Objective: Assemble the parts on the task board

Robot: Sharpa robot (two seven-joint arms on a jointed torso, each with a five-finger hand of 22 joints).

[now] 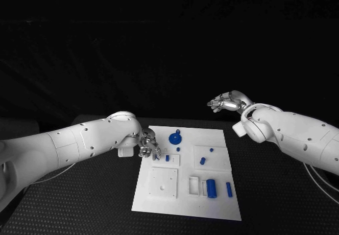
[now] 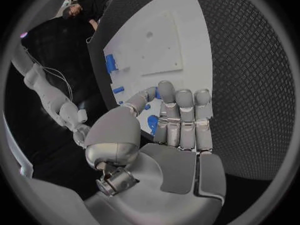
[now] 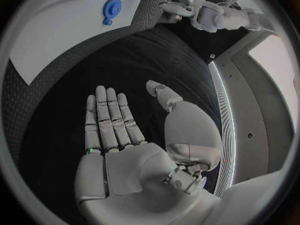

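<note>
The white task board [image 1: 157, 198] lies in the middle of the table. On it are a round blue disc [image 1: 174, 138], small blue pieces [image 1: 167, 157] [image 1: 203, 160] and two blue cylinders [image 1: 211, 187] [image 1: 229, 189]. My left hand [image 1: 147, 146] hangs over the board's left edge, fingers curled and together [image 2: 181, 115]. Its thumb tip lies close to a small blue piece [image 2: 152, 91]; I cannot tell if they touch. My right hand [image 1: 227, 103] is raised beyond the board's far right corner. In the right wrist view that hand [image 3: 115, 130] is flat and holds nothing.
A square white plate [image 1: 164, 182] sits on the board's near left, also visible in the left wrist view [image 2: 159, 50]. Black table mat [image 1: 84, 205] surrounds the board. The right wrist view shows the board [image 3: 56, 40], the disc [image 3: 111, 8] and my left arm [image 3: 209, 15].
</note>
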